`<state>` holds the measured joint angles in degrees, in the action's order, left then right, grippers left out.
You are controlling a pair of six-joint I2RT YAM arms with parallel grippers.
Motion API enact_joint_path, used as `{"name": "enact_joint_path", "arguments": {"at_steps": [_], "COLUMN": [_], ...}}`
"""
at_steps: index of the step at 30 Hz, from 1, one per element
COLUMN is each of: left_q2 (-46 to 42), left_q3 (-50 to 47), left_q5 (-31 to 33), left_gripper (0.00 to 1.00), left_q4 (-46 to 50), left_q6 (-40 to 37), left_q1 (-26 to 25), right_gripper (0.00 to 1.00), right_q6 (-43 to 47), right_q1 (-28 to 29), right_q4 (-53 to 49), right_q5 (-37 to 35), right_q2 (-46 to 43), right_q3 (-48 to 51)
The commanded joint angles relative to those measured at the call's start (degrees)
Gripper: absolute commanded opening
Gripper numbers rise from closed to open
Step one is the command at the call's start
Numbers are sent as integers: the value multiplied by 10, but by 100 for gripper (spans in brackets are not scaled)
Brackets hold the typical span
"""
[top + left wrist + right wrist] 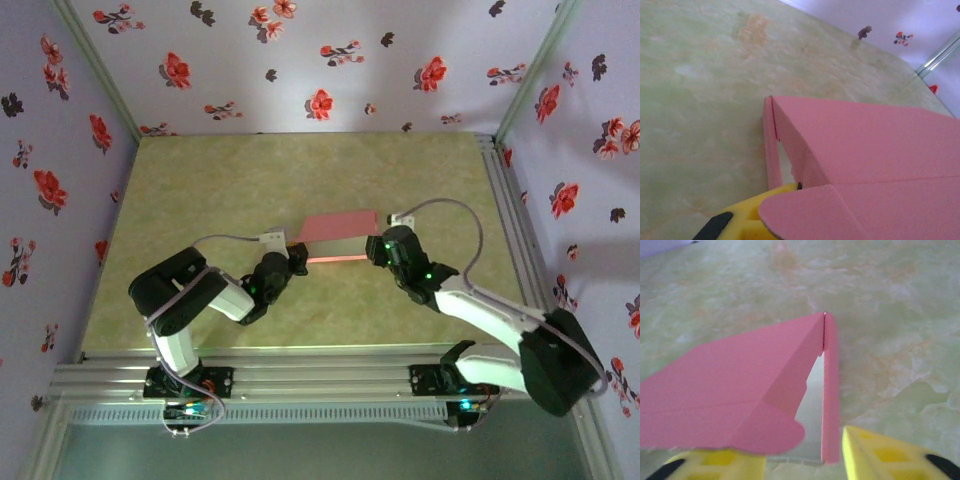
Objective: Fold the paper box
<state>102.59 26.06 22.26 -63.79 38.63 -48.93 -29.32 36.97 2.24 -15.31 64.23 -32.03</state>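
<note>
Nearest us, the left gripper [297, 258] sits at the left end of the paper box [340, 237]; one yellow finger [747, 217] shows under a pink flap, and we cannot tell if it grips. The right gripper [374, 248] is at the right end, its yellow fingers [880, 455] spread apart with a box side wall between them. The box is partly folded, pink side out, mid-table [220, 190].

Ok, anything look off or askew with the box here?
Nothing is damaged or spilled. The box is only part-folded: in both wrist views its ends gape, a side flap standing away from the top panel and a rounded tab sticking out loose.
</note>
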Motion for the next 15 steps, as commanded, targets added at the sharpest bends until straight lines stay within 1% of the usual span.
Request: {"name": "enact_joint_path", "arguments": {"at_steps": [1,3,6,7,9,12,15], "left_q2": [14,17,18,18,16,3,-23], "left_q3": [-6,-4,0,0,0,-5,-20], "left_q5": [2,1,-1,-2,-3,-12,-16], "left_gripper": [11,12,13,14,18,32,43], "left_q4": [2,2,2,3,5,23,53], "left_q6": [-8,-8,-12,-12,-15,-19,-17], "left_q1": [-5,-6,-6,-6,-7,-7,-7], "right_gripper": [56,60,67,69,70,65,54], "right_q6": [-1,-3,-7,-10,-15,-20,-22], "right_q1": [-1,-3,-13,-20,-39,-66,-74], "right_q4": [-80,-126,-166,-176,-187,-193,-192], "right_q5": [42,48,74,84,113,153,176], "right_q2": [-62,-103,-152,-163,-166,-133,-81], "right_q3": [18,18,15,11,-3,-38,-76]}}
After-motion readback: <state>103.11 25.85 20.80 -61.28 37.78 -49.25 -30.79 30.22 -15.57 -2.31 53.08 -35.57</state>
